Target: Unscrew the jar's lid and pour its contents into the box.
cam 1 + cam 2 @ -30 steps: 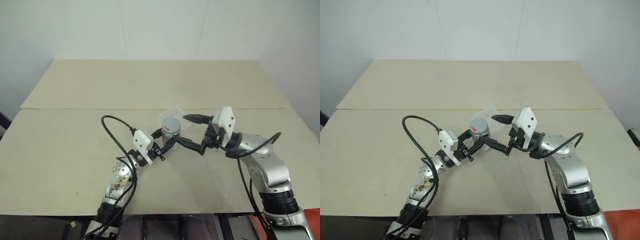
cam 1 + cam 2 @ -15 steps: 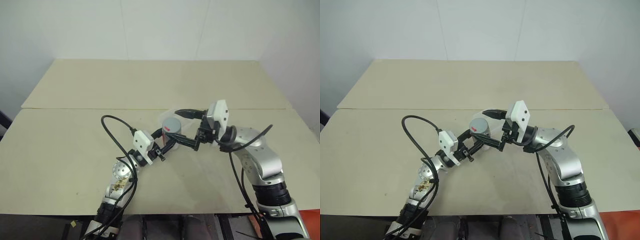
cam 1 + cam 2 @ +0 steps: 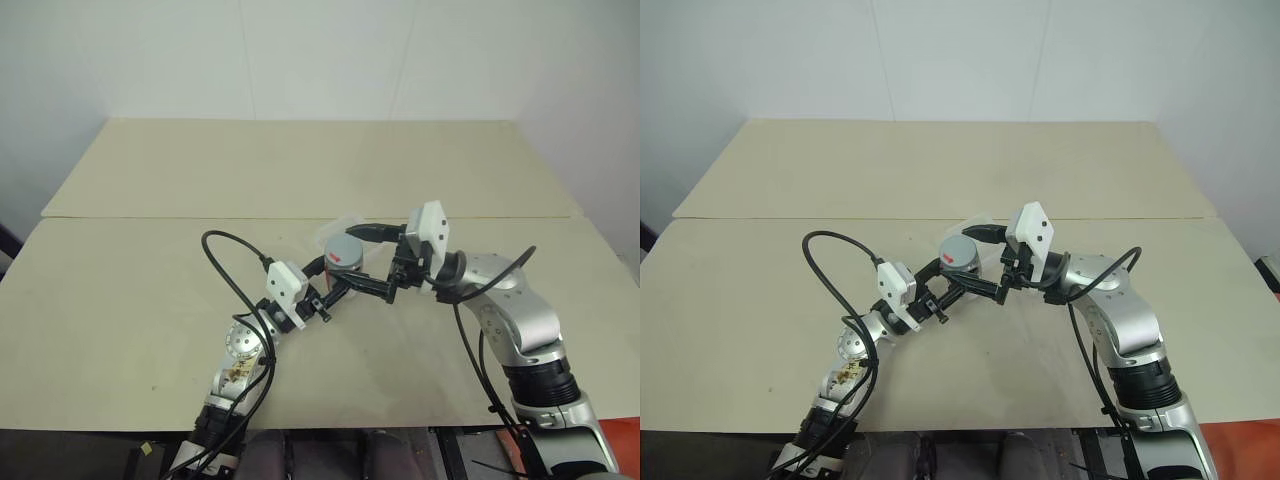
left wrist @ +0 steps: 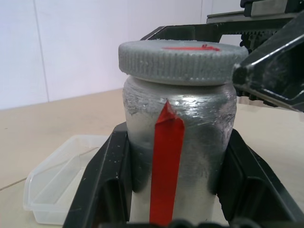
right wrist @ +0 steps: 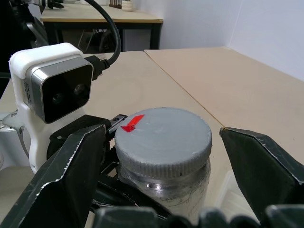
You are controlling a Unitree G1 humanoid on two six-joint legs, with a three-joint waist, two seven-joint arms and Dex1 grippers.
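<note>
Right gripper [image 5: 164,156] has swung in from the side; its wide-open fingers now straddle the lid [image 5: 163,134]. Left gripper [image 4: 173,187] clamps the jar [image 4: 178,137] upright, box [image 4: 64,178] just behind. Lid still on; unscrewing, pouring remain.

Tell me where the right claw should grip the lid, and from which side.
Grip the lid by its ribbed rim, which overhangs the jar. Come level from the right, one finger on each side, above the left claw clamping the body.
</note>
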